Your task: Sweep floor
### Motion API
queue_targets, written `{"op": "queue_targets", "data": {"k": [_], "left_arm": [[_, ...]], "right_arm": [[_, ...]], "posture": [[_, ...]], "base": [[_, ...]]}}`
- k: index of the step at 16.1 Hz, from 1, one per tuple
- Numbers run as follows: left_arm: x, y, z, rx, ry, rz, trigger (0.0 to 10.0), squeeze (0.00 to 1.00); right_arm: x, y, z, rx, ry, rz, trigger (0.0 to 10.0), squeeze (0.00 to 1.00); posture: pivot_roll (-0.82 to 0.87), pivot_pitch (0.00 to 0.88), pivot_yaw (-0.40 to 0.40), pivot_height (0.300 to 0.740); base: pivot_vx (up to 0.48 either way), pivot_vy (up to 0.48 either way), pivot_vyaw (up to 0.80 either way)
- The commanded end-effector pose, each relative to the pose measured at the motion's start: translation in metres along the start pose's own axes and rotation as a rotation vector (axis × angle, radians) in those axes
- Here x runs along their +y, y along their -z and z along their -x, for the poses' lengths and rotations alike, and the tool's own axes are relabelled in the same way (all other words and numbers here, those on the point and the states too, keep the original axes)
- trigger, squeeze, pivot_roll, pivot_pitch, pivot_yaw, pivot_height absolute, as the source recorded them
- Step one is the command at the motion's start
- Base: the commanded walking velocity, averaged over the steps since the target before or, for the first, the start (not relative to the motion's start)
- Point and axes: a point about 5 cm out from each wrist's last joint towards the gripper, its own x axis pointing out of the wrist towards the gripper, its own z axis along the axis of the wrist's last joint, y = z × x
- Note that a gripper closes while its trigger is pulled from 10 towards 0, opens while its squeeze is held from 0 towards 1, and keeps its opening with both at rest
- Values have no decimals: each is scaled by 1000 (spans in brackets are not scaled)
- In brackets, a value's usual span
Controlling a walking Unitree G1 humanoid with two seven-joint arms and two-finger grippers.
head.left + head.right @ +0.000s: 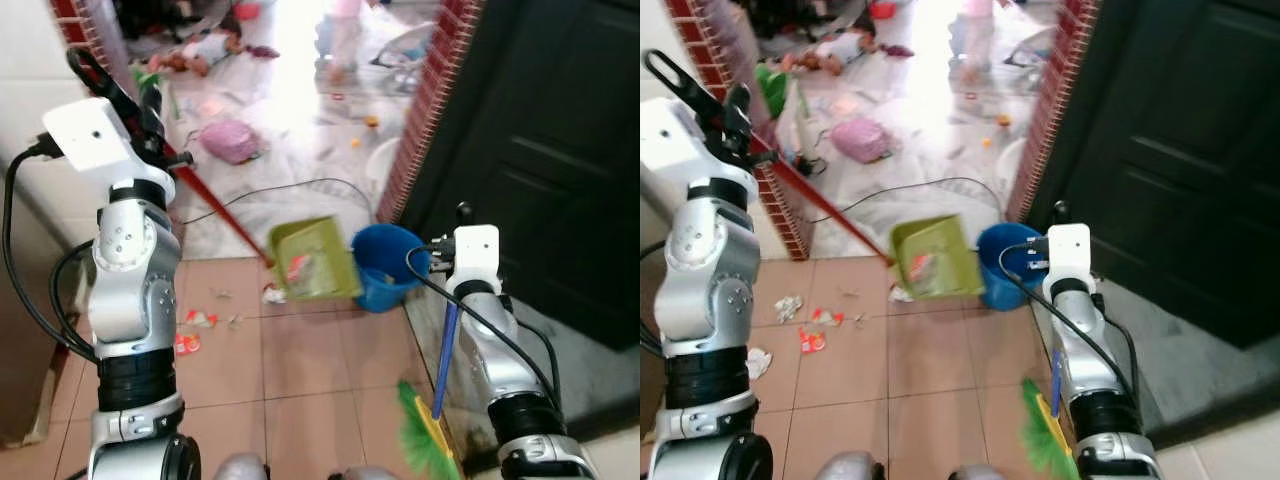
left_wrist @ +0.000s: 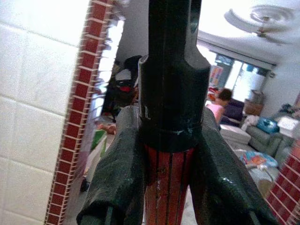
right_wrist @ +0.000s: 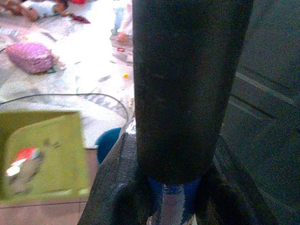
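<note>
A green dustpan (image 1: 312, 260) hangs tilted just left of a blue bin (image 1: 385, 265), with red and white litter lying in its pan. Its long red handle (image 1: 225, 215) runs up to my left gripper (image 2: 171, 187), which is shut on it high at the left. My right gripper (image 3: 171, 197) is shut on the blue broom handle (image 1: 447, 350), low on the right. The broom's green bristles (image 1: 425, 435) rest on the tiles by my right side. Scraps of litter (image 1: 195, 320) lie on the brown tiles below the dustpan, and a white scrap (image 1: 272, 293) lies at its lower edge.
A dark door (image 1: 560, 150) stands to the right, beside a red brick-trimmed wall edge (image 1: 425, 110). Beyond the doorway a black cable (image 1: 300, 185), a pink bag (image 1: 230, 140) and scattered toys lie on the pale floor. A person (image 1: 345, 30) stands far back.
</note>
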Motion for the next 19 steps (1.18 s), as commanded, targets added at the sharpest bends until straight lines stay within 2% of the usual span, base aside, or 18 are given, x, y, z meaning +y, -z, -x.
{"op": "queue_targets", "data": {"k": [1, 10, 14, 19], "left_arm": [[-2, -21, -5, -80, -6, -2, 10000, 0], [-13, -21, -8, -70, 32, 17, 10000, 0], [-21, -20, -6, -53, 62, 37, 10000, 0], [-24, -19, -6, -47, 77, 43, 10000, 0]], "right_arm": [[2, -9, -4, -39, -10, -1, 10000, 0], [5, -7, -4, -35, -18, 1, 10000, 0], [8, -6, -5, -31, -21, -3, 10000, 0], [10, -6, -6, -30, -21, -11, 10000, 0]], "posture": [[-38, 0, -24, 740], [-36, 0, -17, 740], [-31, 0, -11, 740], [-30, 0, -6, 740]], "base": [[424, 0, 0], [473, 0, 0], [459, 0, -584], [451, 0, -83]]}}
